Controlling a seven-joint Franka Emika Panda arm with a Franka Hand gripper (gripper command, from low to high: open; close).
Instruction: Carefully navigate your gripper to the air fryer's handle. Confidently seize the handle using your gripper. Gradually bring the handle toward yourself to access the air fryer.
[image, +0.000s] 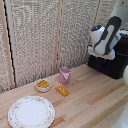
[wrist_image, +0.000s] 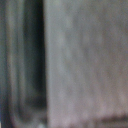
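Heads up: your tool (image: 98, 54) sits right against the air fryer (image: 114, 64) at the far right of the tabletop (image: 85, 100). Can't tell if it's spread or clamped, and the handle's hidden, so pulling might slip.

A wooden table (image: 95, 100) is seen carrying several small things. A round patterned plate (image: 31, 111) lies near the table's front left corner. Behind it a small white bowl (image: 43, 85) with yellow contents is set, a pink cup (image: 64, 75) stands beside that, and an orange block (image: 62, 90) lies just before the cup.
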